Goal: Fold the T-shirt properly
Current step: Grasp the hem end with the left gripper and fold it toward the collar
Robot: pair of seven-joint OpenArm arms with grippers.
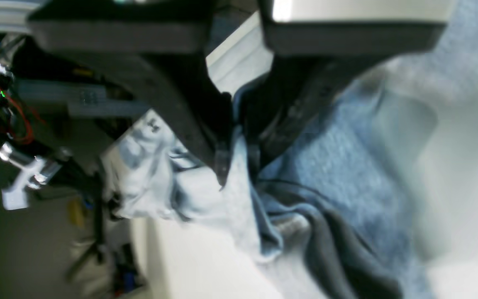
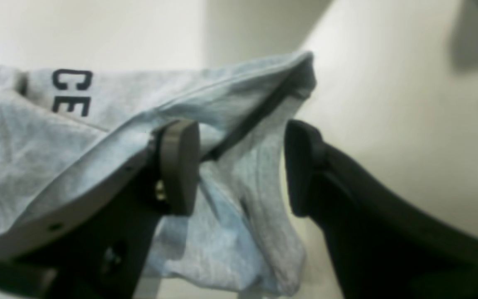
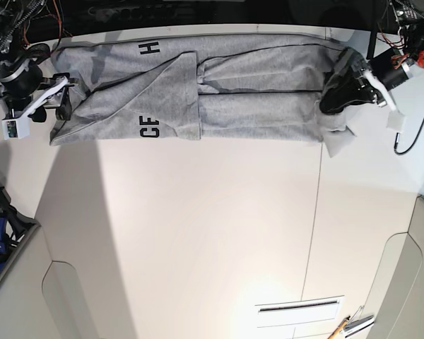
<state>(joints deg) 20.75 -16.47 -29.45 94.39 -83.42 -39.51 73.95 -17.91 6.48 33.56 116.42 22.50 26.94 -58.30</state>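
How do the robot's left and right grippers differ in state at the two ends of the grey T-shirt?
The left gripper is shut, pinching the heather-grey cotton T-shirt; the right gripper is open, its fingers astride a fold. In the base view the left sits on the right, the right on the left. Both meet the shirt's ends.

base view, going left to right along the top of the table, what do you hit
right gripper → CE lettering on the T-shirt → left gripper, shut on the shirt's edge

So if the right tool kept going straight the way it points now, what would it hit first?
Most likely the T-shirt. The right tool stands open with a raised fold of grey cloth between its pads already, though the depth between them is hard to judge.
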